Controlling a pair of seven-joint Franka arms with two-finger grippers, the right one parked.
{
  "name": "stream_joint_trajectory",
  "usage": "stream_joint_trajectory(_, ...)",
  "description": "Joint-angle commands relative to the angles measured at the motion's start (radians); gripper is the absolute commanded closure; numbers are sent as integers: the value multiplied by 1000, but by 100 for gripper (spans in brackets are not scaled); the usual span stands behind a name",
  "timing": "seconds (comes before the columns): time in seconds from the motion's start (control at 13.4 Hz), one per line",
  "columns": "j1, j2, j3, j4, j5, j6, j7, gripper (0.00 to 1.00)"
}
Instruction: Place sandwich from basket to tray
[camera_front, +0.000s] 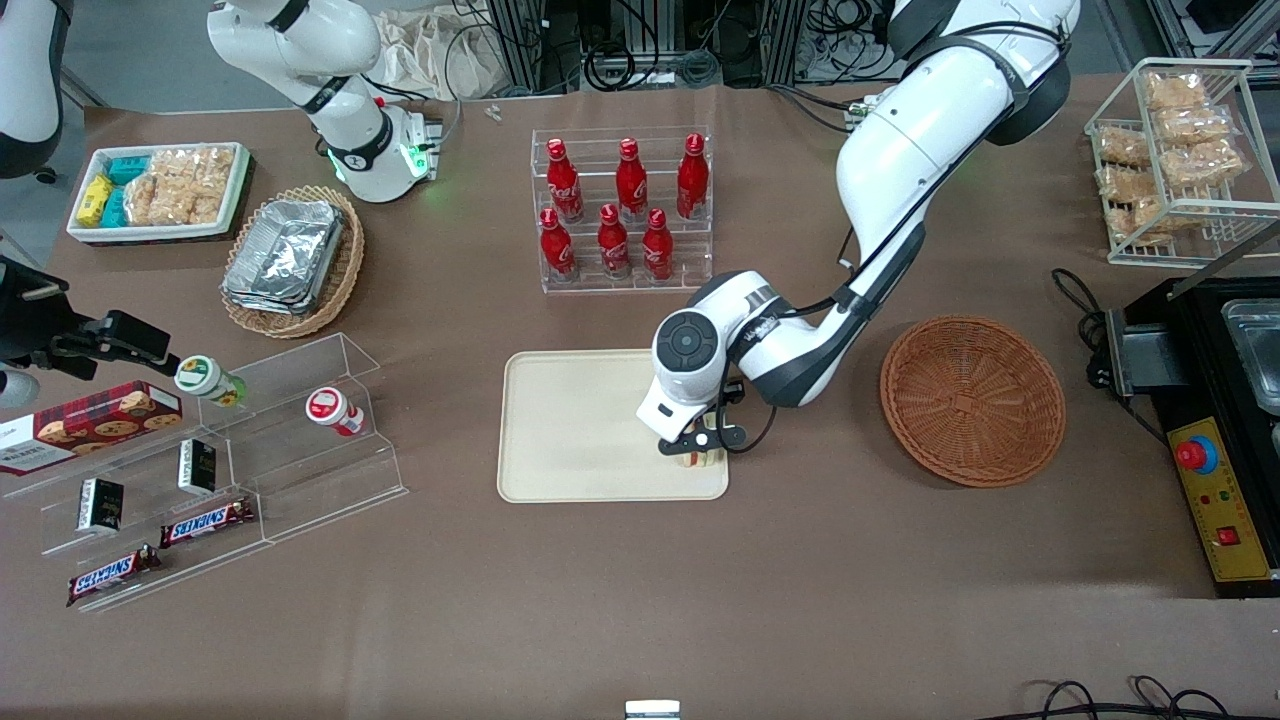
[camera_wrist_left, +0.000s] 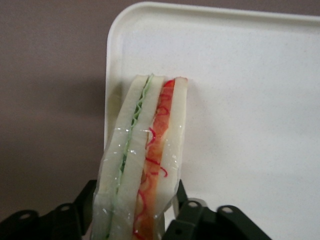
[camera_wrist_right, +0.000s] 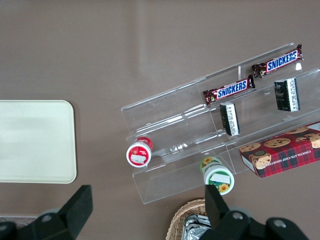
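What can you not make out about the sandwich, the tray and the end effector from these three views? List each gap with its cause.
- Sandwich: front view shows only a sliver, covered by the end effector; wrist view cuts off its gripped end.
- Whether the sandwich touches the tray: neither view shows its underside.
- Tray: the arm covers one corner in the front view; wrist view shows only part.
- Basket: appears only in the front view.

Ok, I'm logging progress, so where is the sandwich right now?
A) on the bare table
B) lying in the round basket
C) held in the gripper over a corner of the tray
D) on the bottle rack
C: the gripper is shut on the sandwich above the tray corner; the basket holds nothing.
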Motion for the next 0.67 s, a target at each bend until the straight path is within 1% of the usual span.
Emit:
stream_joint_trajectory(0.0, -8, -33, 10, 44, 11, -22, -26, 0)
stream_joint_trajectory(0.07, -7, -57, 9, 44, 1, -48, -26, 0)
stream_joint_trajectory(0.15, 10, -85, 10, 46, -48, -79, -24, 0)
stream_joint_trajectory(0.22, 39, -125, 9, 46, -80, -100, -15, 0)
stream_joint_trajectory(0.37, 65, -220, 7, 38, -100, -149, -12, 0)
stream_joint_trajectory(0.52, 143, -301, 2, 33, -149, -176, -9, 0)
stream_joint_trajectory(0.6, 157, -341, 4, 32, -168, -189, -9, 0)
